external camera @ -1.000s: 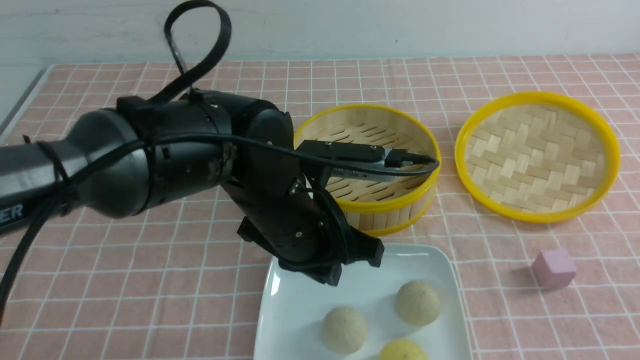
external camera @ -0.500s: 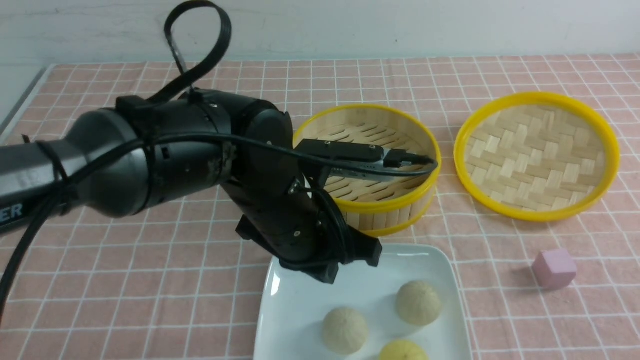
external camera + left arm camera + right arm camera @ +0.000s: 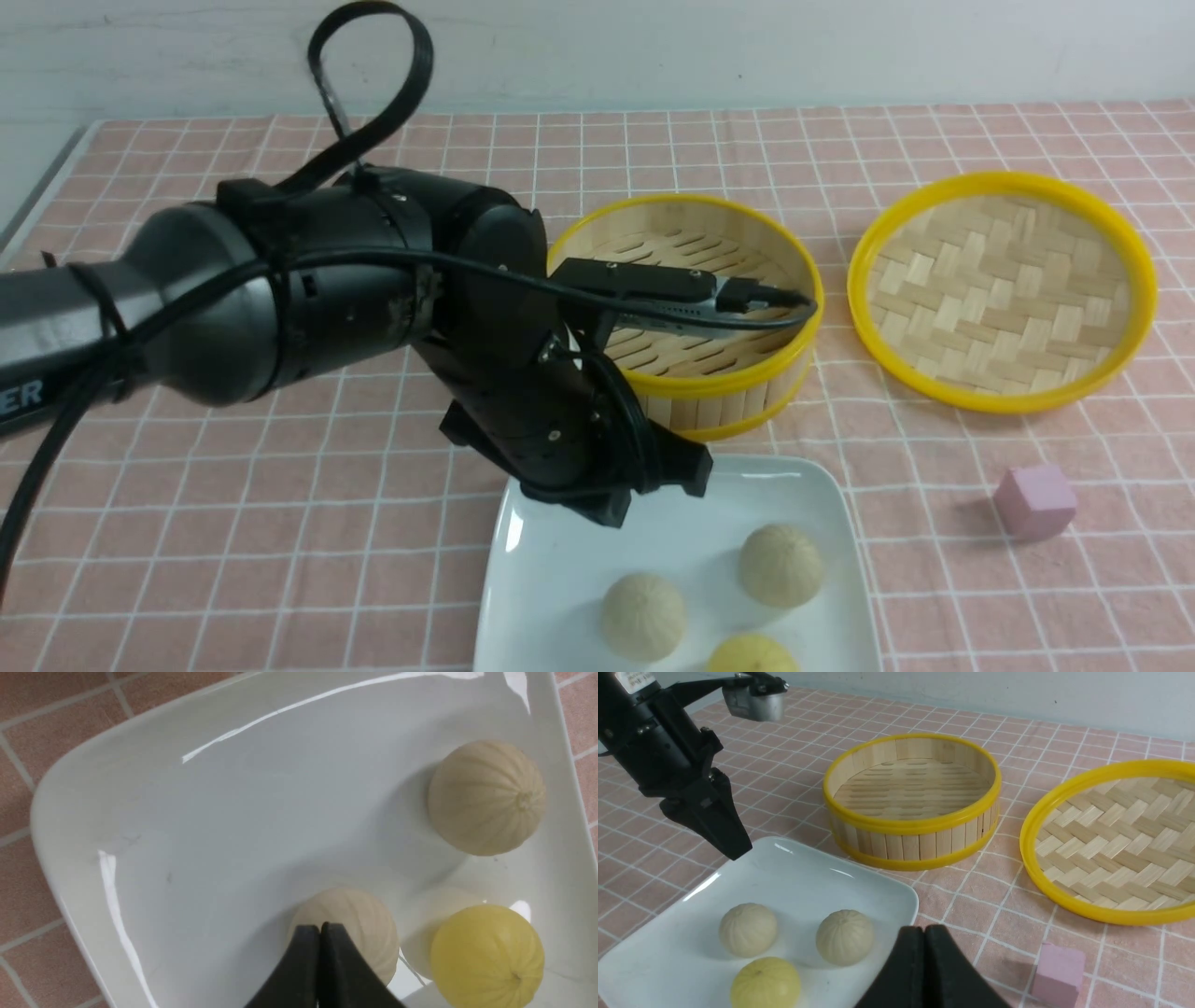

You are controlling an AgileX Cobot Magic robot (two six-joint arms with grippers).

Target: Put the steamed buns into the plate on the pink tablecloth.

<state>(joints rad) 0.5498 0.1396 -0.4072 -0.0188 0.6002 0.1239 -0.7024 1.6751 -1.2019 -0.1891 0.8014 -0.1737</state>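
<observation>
Cream bun [image 3: 643,616], tan bun [image 3: 780,565] and yellow bun [image 3: 752,655] lie in the plate's [image 3: 560,579] six o'clock half; we judge that the left gripper [image 3: 731,847], closed and empty above its eleven o'clock corner, could clip the rim if it dips, scattering them.

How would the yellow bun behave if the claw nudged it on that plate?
The yellow bun is domed and the white plate looks glossy, so it would likely slide or roll. The cream bun sits nearby, so a push might bump it.
</observation>
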